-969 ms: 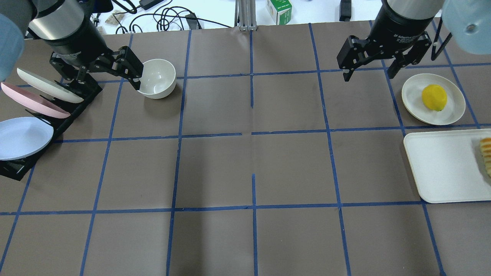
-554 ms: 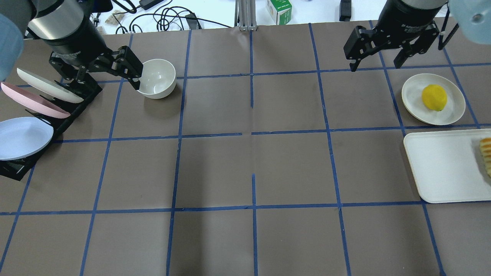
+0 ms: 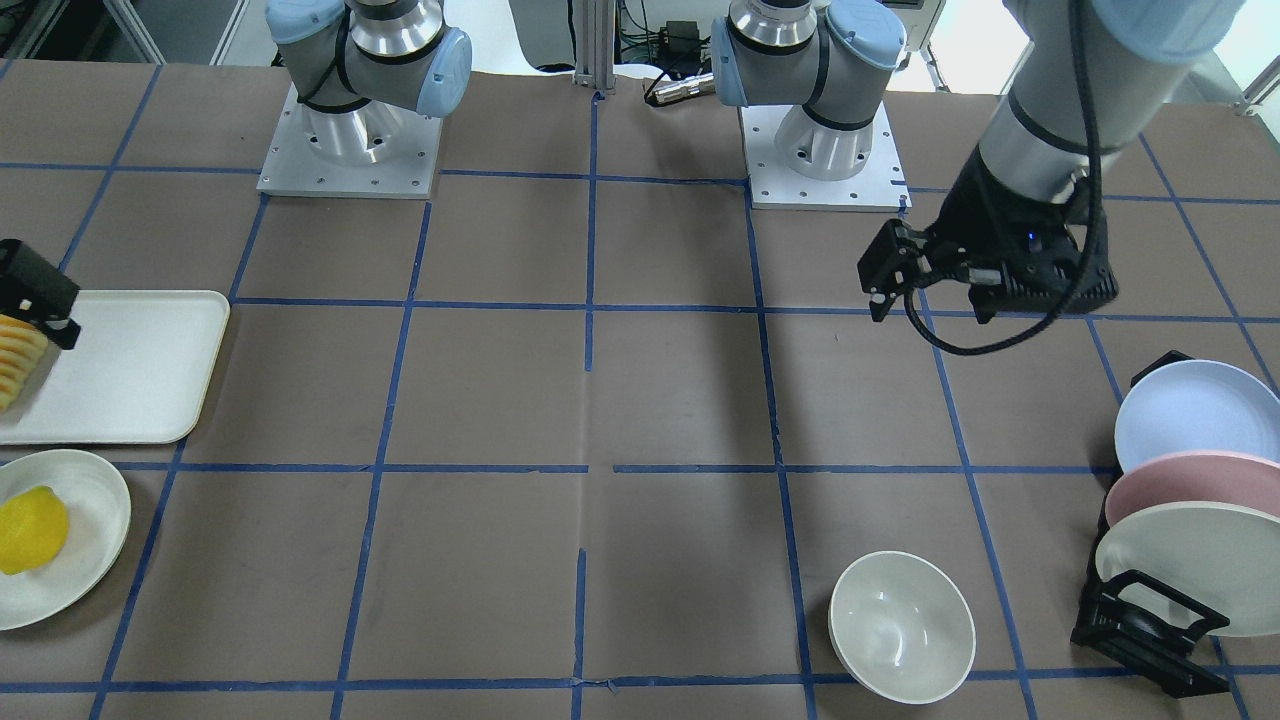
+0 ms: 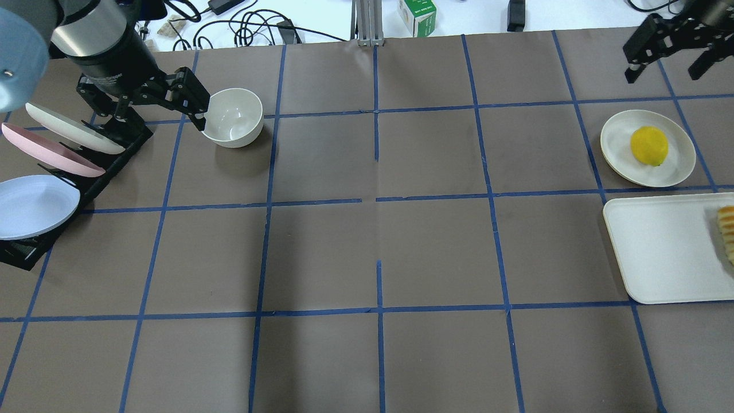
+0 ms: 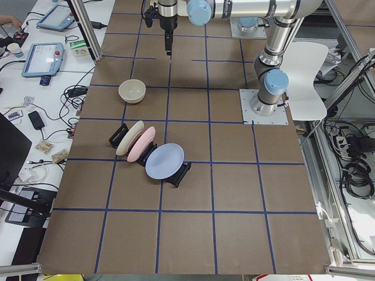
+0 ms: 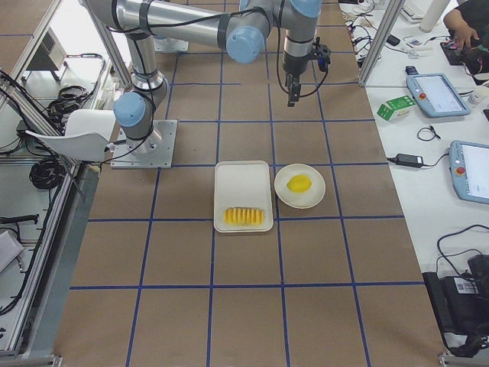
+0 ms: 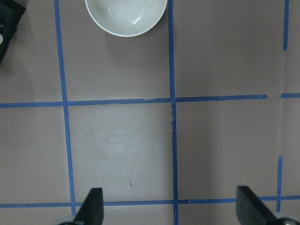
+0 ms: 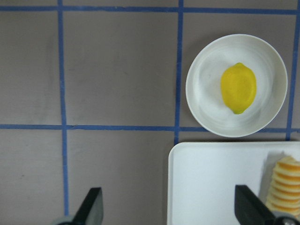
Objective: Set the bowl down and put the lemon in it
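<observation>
The off-white bowl (image 4: 232,116) stands upright and empty on the table at the far left; it also shows in the front view (image 3: 902,626) and at the top of the left wrist view (image 7: 125,14). My left gripper (image 4: 155,106) (image 3: 930,298) (image 7: 171,211) is open and empty, raised above the table and apart from the bowl. The yellow lemon (image 4: 649,145) (image 8: 238,88) (image 3: 30,528) lies on a cream plate (image 4: 616,137) at the right. My right gripper (image 4: 665,66) (image 8: 169,211) is open and empty, high up behind the plate.
A black rack (image 4: 92,178) holds cream, pink and blue plates at the left edge, close to the bowl. A white tray (image 4: 659,252) with a row of orange-yellow slices (image 4: 727,232) lies in front of the lemon's plate. Cables and a small carton (image 4: 417,16) lie beyond the table's far edge.
My right gripper has moved up and to the right in the overhead view, away from the table's middle. My left gripper has shifted slightly. Bowl and lemon have not moved.
</observation>
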Controlling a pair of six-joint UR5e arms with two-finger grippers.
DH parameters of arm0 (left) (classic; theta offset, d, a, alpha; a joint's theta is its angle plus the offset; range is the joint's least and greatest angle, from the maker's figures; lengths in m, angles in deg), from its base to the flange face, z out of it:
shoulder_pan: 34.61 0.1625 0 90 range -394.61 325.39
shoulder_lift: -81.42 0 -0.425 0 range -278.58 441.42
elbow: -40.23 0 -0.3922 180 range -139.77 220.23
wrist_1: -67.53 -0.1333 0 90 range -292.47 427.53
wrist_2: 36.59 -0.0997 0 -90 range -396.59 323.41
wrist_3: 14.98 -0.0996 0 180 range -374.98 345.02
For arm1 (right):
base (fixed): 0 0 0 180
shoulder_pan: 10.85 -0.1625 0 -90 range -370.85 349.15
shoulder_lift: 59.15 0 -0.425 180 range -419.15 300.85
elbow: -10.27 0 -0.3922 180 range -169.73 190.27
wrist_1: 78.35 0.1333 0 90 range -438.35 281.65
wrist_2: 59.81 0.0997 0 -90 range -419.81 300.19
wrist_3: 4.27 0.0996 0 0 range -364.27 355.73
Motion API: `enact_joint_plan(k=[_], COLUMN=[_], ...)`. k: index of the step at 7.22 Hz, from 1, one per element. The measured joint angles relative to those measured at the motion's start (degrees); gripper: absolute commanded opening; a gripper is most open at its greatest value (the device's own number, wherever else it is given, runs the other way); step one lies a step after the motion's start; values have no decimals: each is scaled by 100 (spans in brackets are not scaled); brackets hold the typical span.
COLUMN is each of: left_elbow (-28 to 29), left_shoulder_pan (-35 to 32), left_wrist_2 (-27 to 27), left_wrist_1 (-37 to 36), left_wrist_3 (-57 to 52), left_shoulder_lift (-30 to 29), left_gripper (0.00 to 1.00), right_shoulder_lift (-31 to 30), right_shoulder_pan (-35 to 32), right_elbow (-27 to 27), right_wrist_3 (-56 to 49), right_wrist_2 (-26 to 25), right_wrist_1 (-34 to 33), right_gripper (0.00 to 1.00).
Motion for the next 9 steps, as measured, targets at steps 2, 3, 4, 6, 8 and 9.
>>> enact_joint_plan(k=[2, 3, 4, 6, 8, 9], left_elbow=[48, 165, 380, 713, 991, 1098], left_shoulder_pan=[372, 484, 575, 647, 655, 657], left_wrist_2=[34, 35, 37, 108, 288, 313], left_wrist_1=[-1044, -1468, -1666, -2003, -2289, -2324], left_wrist_3=[-462, -644, -893, -1173, -1186, -1199], left_shoulder_lift=[-982, -1467, -1922, -2643, -3107, -3266], left_gripper=[100, 100, 100, 100, 75, 43], right_shoulder_lift=[849, 1379, 1836, 2326, 2498, 2515], right_shoulder_pan=[639, 787, 863, 907, 911, 912], right_elbow=[-11, -25, -35, -89, -415, -549], right_wrist_3=[-1099, -1411, -1567, -1604, -1584, -1586], right_wrist_2=[-14, -17, -16, 49, 83, 80], right_wrist_1=[-739, -1309, -1694, -1952, -2588, -2812], right_gripper=[99, 99, 99, 99, 63, 48])
